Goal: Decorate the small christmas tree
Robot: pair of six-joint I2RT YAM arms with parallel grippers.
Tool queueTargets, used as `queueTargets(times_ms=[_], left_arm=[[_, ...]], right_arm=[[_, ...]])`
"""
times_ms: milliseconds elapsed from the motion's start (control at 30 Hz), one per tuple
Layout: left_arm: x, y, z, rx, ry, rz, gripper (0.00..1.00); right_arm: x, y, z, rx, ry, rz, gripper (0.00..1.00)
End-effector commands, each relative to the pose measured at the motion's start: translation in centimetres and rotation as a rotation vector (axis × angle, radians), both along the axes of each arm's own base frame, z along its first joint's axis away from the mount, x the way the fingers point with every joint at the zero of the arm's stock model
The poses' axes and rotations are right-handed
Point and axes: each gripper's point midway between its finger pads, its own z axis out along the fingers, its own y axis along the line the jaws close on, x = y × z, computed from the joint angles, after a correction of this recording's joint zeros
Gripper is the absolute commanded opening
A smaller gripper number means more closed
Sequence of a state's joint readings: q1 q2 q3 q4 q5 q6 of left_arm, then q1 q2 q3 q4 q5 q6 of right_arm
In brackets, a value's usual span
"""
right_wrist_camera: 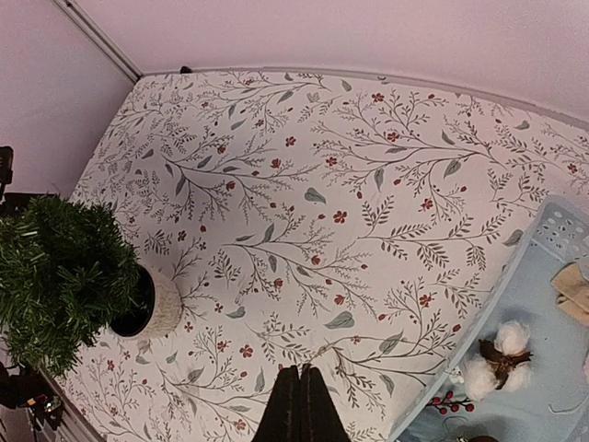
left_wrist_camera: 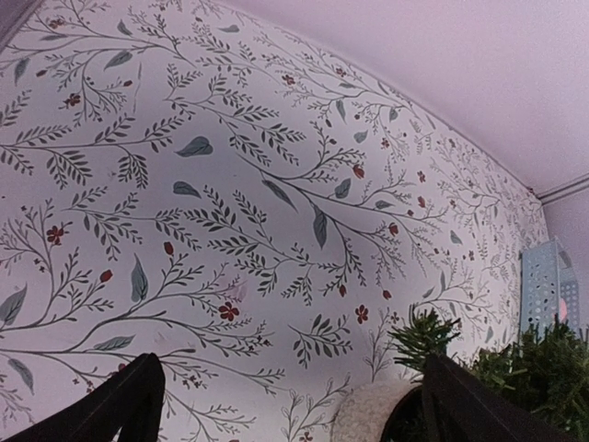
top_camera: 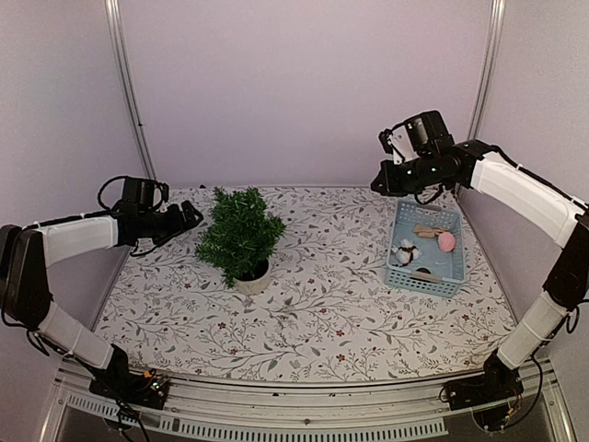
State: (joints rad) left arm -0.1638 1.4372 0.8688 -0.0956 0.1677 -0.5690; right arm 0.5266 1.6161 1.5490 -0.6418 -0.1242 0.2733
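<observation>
The small christmas tree [top_camera: 241, 232], bushy and dark green, stands upright in its round white pot [top_camera: 254, 278] left of the table's middle. No ornament shows on it. My left gripper [top_camera: 194, 215] hovers just left of the tree, jaws wide open and empty. In the left wrist view the left gripper [left_wrist_camera: 294, 410] frames bare cloth, with the pot [left_wrist_camera: 368, 414] and tree [left_wrist_camera: 543, 368] by the right finger [left_wrist_camera: 469, 405]. My right gripper [top_camera: 378, 185] is raised at the back right near the basket, shut on nothing [right_wrist_camera: 301, 387]. The right wrist view has the tree [right_wrist_camera: 60, 267] at its left edge.
A light blue basket [top_camera: 401, 276] at the right holds a cotton boll [top_camera: 405, 250], a pink ornament [top_camera: 446, 241], a beige piece [top_camera: 428, 230] and a dark item [top_camera: 422, 272]. A red berry sprig [right_wrist_camera: 446, 401] lies beside the cotton boll [right_wrist_camera: 497, 354]. A floral cloth [top_camera: 322, 304] covers the table.
</observation>
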Motion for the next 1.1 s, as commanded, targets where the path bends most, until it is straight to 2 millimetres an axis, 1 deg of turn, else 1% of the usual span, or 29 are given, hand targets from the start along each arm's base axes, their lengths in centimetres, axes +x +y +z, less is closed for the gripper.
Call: queueTargets(times_ms=[0,33,100,267,333,400,533,633,733,900,1000,1067], left_arm=[[0.1,-0.5,1.7,0.01,-0.037,-0.02,1.0],[0.1,-0.5,1.8,0.011,-0.038,-0.02,0.99],[0.1,-0.4,2.0,0.013,-0.042,-0.02,0.99],[0.3,-0.6,2.5,0.01,-0.049,-0.027,0.99],[0.3,-0.7,2.7,0.009,-0.056,-0.032,0.99],[0.4,-0.7,3.0,0.01,-0.063,-0.034,0.99],[0.4,-0.7,3.5,0.015,-0.074,-0.04,0.99],[0.3,-0.5,4.5,0.027,-0.097,-0.04,0.99],[0.1,-0.5,6.1,0.037,-0.145,-0.051,0.99],[-0.4,-0.9,9.4,0.029,-0.251,-0.082,0.99],[-1.0,-1.6,11.8,0.017,-0.332,-0.125,0.99],[-1.8,-2.5,13.6,0.019,-0.396,-0.174,0.99]], right_arm=[[0.4,-1.5,4.0,-0.015,-0.094,-0.043,0.0],[0.4,-1.5,4.2,-0.015,-0.102,-0.04,0.0],[0.4,-1.5,5.5,-0.001,-0.128,-0.024,0.0],[0.6,-2.1,9.6,0.037,-0.207,-0.008,0.0],[0.9,-2.3,10.9,0.036,-0.231,-0.008,0.0],[0.9,-2.2,12.7,0.04,-0.272,0.004,0.0],[1.0,-2.1,15.4,0.041,-0.338,0.026,0.0],[0.7,-2.1,17.7,0.048,-0.395,0.044,0.0],[0.2,-1.8,20.1,0.062,-0.454,0.08,0.0],[-0.5,-0.9,23.1,0.101,-0.527,0.149,0.0],[-1.4,-0.1,25.3,0.161,-0.581,0.204,0.0],[-1.8,0.3,26.4,0.2,-0.606,0.227,0.0]])
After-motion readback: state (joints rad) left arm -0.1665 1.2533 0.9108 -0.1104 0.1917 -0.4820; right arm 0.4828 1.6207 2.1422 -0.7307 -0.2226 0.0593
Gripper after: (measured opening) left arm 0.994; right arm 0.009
